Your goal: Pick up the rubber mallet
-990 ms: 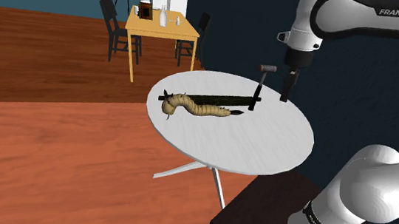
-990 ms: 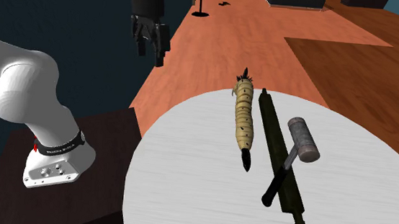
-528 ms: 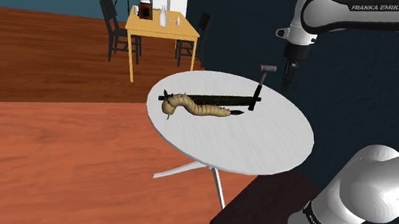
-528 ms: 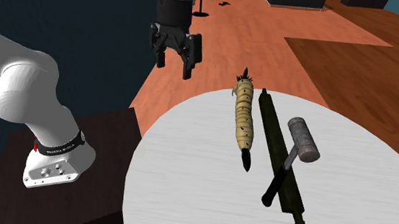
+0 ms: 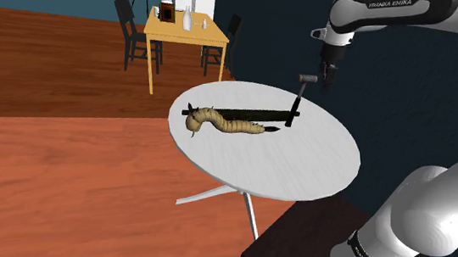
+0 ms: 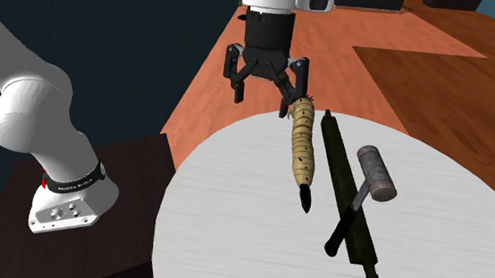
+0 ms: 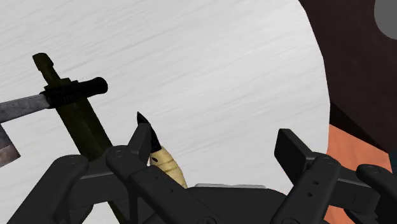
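Note:
The mallet lies flat on the round white table, its grey head away from the stand and its dark handle crossing a long olive rod. In the shoulder view the mallet is at the table's far right rim. My gripper hangs open above the table's edge, beside the spiky end of a tan segmented toy, and touches nothing. In the shoulder view the gripper is just right of the mallet's head. The wrist view has the gripper open, with the mallet's handle off to one side.
The tan toy and the olive rod lie side by side across the table's middle. My dark stand is beside the table. A yellow table with dark chairs stands far back on the wooden floor.
The gripper has swung from beside the stand to over the table's edge, moving to the second exterior view's right. It turned as it went, and its fingers now stand wider apart.

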Robot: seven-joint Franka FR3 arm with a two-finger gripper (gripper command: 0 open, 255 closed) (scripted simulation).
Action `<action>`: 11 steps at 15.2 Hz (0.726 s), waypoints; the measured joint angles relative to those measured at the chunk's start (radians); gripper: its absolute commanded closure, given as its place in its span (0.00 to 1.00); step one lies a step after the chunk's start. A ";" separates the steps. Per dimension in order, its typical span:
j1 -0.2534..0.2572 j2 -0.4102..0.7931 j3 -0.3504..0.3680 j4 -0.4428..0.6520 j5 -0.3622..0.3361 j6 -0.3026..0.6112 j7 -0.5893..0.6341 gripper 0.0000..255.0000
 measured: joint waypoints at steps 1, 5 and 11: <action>0.003 0.043 -0.016 0.039 0.011 0.008 -0.039 0.00; 0.000 0.190 -0.074 0.174 0.061 0.030 -0.202 0.00; -0.050 0.456 -0.118 0.446 0.190 0.022 -0.446 0.00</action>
